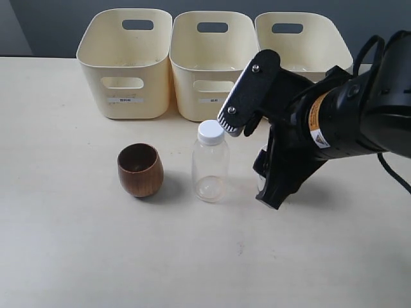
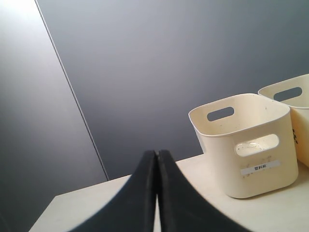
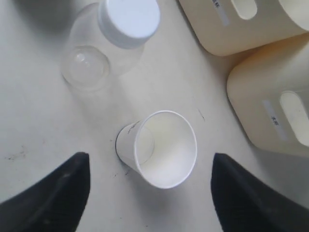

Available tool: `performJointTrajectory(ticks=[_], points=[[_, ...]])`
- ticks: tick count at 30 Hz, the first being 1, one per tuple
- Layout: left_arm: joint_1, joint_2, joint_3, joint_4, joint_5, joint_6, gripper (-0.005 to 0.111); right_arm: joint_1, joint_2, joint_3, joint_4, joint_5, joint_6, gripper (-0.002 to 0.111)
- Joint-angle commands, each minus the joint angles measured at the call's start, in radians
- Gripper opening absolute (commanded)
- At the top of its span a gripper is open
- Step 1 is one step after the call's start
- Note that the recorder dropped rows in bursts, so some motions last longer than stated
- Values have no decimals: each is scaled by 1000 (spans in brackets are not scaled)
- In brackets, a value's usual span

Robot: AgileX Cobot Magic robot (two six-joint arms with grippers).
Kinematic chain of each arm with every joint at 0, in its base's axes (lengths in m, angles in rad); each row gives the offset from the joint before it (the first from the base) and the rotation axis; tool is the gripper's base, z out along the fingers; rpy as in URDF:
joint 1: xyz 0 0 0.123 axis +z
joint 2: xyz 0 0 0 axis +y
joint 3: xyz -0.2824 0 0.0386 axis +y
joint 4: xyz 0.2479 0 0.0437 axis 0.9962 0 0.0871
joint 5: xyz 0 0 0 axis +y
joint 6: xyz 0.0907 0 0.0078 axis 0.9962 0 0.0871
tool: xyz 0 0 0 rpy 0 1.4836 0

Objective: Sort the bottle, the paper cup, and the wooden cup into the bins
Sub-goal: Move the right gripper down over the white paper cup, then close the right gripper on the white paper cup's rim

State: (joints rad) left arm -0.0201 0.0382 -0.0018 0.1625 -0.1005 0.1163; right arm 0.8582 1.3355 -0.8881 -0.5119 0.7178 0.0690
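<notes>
Right gripper (image 3: 149, 193) hovers over table (image 1: 58, 256), jaws wide, paper cup (image 3: 161, 147) upright between fingers, untouched. In exterior view paper cup hidden behind right arm. Bottle (image 1: 210, 162) stands just left of that gripper, white cap on. Wooden cup (image 1: 140, 169) upright beside bottle, further left, apart. Behind them, three bins (image 1: 209, 61) in row at table's back edge. Left gripper (image 2: 157, 193) elsewhere, fingers pressed together, holding nothing.

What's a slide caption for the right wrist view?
Open right gripper poised over the upright paper cup, jaws either side; bottle and two bins beyond.
</notes>
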Motion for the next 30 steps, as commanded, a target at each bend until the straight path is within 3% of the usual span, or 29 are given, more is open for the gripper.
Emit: performJointTrajectory(ticks=[1, 9, 16, 30], points=[[-1, -2, 2, 0, -6, -2, 0, -2, 1, -5, 0, 21, -10, 62], [-1, -2, 2, 0, -6, -2, 0, -2, 32, -5, 31, 47, -48, 62], [-1, -2, 2, 0, -6, -2, 0, -2, 131, -5, 136, 62, -220, 62], [-1, -2, 2, 0, -6, -2, 0, -2, 145, -5, 149, 71, -305, 62]])
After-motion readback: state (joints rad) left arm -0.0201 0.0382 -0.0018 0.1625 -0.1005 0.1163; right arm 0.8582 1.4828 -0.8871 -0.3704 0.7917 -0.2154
